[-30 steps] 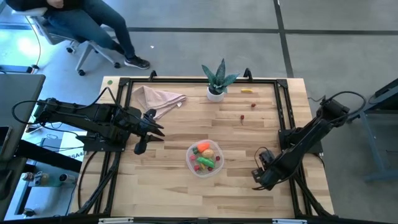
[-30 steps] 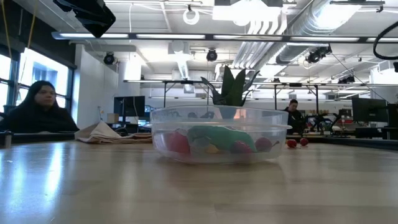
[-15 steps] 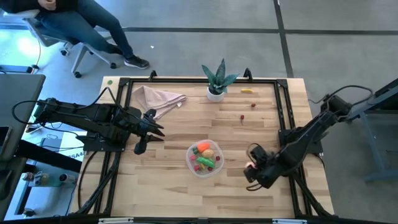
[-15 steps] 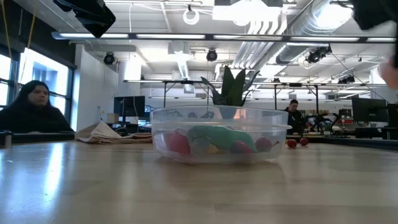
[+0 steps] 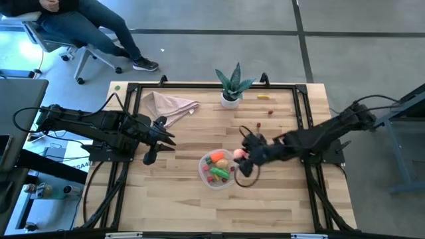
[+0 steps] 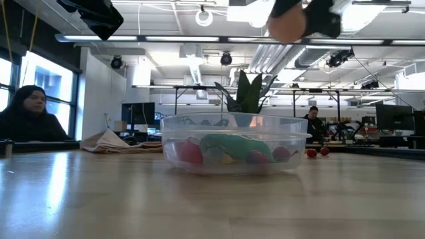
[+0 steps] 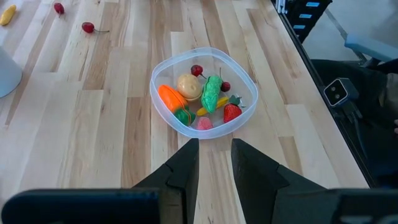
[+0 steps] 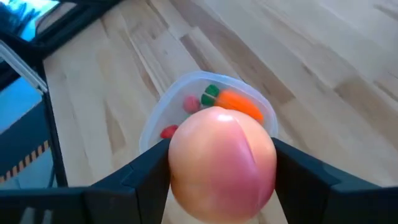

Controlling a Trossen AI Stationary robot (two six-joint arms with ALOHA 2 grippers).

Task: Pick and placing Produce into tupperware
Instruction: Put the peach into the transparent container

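The tupperware (image 5: 218, 169) at mid-table holds an orange carrot (image 7: 169, 97), a green cucumber (image 7: 211, 92) and small red pieces, while the right gripper (image 5: 240, 154), jaws wide around one pink peach (image 8: 222, 157), hangs above its rim, and the left gripper (image 5: 169, 140) waits slightly open at the left

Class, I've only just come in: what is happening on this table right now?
The right tool holds a pink peach in the air above the rim of the clear tub. The tub already holds a carrot, a cucumber and other toy produce. The left tool waits slightly open near the table's left edge.
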